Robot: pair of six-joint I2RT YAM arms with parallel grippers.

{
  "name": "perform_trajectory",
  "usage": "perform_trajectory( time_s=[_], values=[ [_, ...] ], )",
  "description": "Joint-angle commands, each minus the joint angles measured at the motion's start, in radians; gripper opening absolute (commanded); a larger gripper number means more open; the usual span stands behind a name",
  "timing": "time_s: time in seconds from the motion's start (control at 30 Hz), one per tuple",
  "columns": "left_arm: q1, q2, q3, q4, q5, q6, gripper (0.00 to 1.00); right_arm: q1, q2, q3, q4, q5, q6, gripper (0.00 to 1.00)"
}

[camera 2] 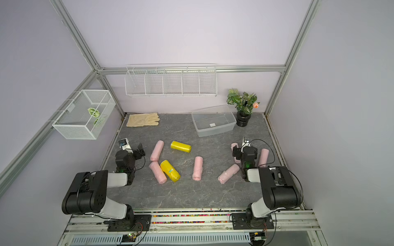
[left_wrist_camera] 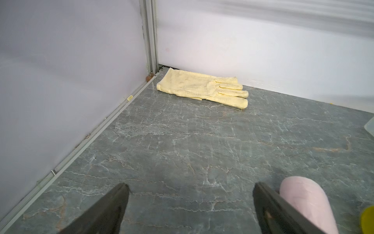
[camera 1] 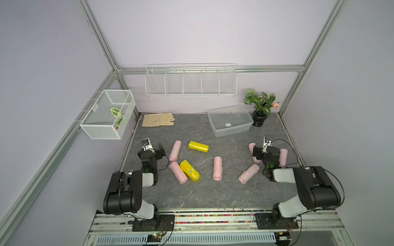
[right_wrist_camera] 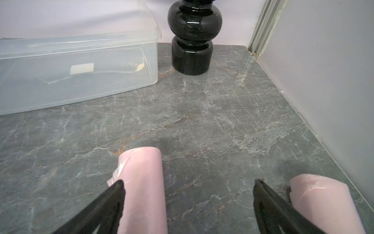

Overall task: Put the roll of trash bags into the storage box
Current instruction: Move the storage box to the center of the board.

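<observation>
- Both top views: storage box (camera 1: pixel 230 121) sits upper right of centre. It looks empty. The rolls (camera 1: pixel 217 168) all lie loose mid-frame on the tabletop (camera 1: pixel 213 191), none in the box.
- Same views: right gripper (camera 1: pixel 266 152) is right of middle, near the box and just below it in frame. Left gripper (camera 1: pixel 151 149) is left of middle, well apart from the box. Right arm is nearer, so I'd use it.
- Near pink roll (camera 1: pixel 252 147) lies at the right gripper's box-side jaw, long axis running up-frame. Outer pink roll (camera 1: pixel 283 157) lies just beyond the other jaw, roughly parallel.
- Left wrist: jaws spread wide, only bare tabletop between them, holding nothing. Left-side pink roll (left_wrist_camera: pixel 303 202) lies just outside one jaw.
- Right wrist: jaws spread wide, gripping nothing. Near pink roll (right_wrist_camera: pixel 143 182) runs along my pointing direction, under the box-side jaw tip and off-centre in the gap. Box (right_wrist_camera: pixel 81 81) is ahead, toward that same side.
- My call: shift sideways toward the box until the jaws straddle that roll, then close across its width.
</observation>
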Motion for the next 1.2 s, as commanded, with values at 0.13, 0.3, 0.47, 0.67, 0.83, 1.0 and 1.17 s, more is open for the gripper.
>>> perform_trajectory(
  time_s=[0.13,0.3,0.47,0.67,0.83,1.0,1.17],
  values=[
    [-0.002,-0.006,0.013,0.002,0.0,0.011,1.0,0.0,-0.014,0.013,-0.007,0.014,-0.006,0.99],
    [-0.002,-0.006,0.013,0.002,0.0,0.011,1.0,0.001,-0.014,0.013,-0.007,0.014,-0.006,0.99],
    [-0.002,-0.006,0.013,0.002,0.0,0.011,1.0,0.0,-0.014,0.013,-0.008,0.014,-0.006,0.99],
    [-0.003,-0.006,0.013,0.001,0.001,0.011,1.0,0.0,-0.015,0.011,-0.007,0.014,-0.006,0.99],
    [-0.003,-0.007,0.011,0.004,0.0,0.011,1.0,0.0,-0.018,0.01,-0.006,0.014,-0.006,0.99],
    [-0.003,-0.008,0.013,0.005,-0.001,0.016,1.0,0.0,-0.015,0.013,-0.008,0.014,-0.005,0.99],
    [-0.003,-0.135,0.19,-0.41,-0.025,-0.009,1.0,0.0,-0.014,0.013,-0.007,0.014,-0.005,0.99]
  ],
)
